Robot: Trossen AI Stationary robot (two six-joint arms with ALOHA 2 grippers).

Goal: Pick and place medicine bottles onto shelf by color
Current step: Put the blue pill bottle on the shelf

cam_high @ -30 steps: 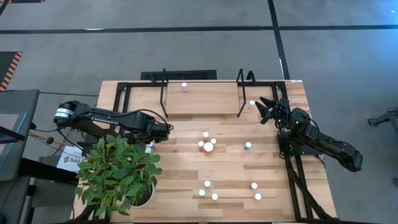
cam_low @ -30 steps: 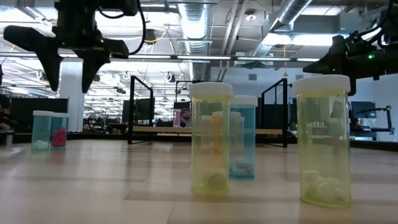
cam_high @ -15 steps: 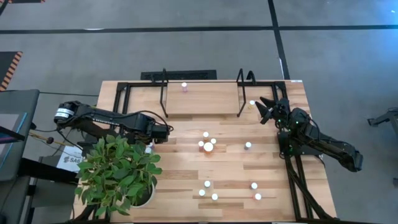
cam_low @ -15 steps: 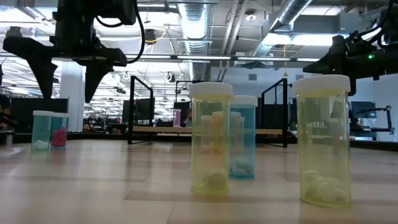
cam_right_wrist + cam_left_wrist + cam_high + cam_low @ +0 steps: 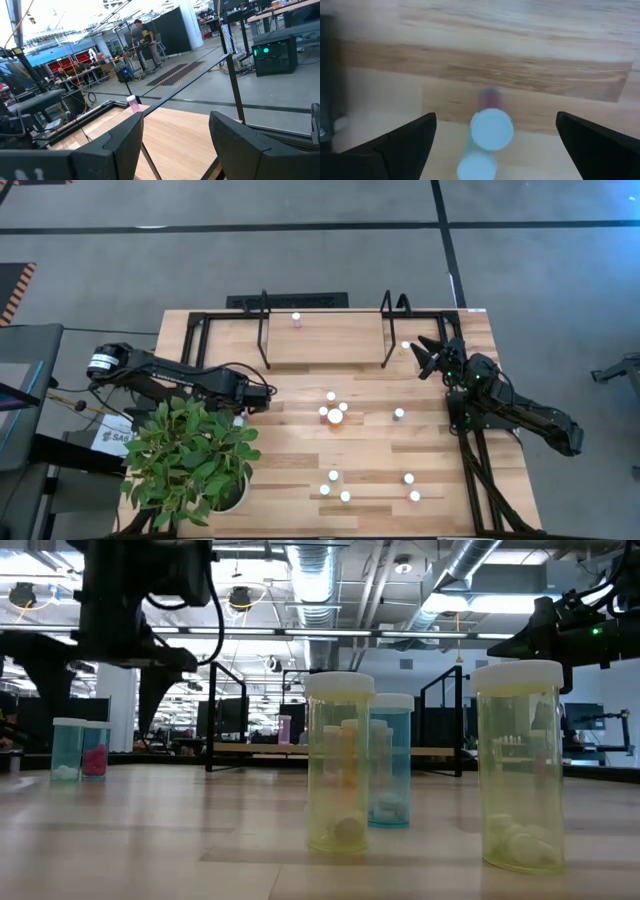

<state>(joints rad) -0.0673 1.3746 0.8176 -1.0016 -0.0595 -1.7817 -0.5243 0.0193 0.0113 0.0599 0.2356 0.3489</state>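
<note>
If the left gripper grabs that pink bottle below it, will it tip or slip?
The pink bottle stands tall and narrow, so a sideways nudge would probably tip it. Its smooth round body may slip or roll. The left gripper is open, straddling it.

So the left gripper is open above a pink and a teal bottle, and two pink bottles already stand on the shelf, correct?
Not quite: the high view shows only one pink bottle on the shelf. The left gripper is indeed open above the pink bottle by the plant and the teal bottle.

Both arms are dark, jointed and slender, the left arm (image 5: 170, 370) bearing a silvery ring at its base joint and black cables looping above it in the low view, the right arm (image 5: 510, 408) showing small green lights near its wrist.
</note>
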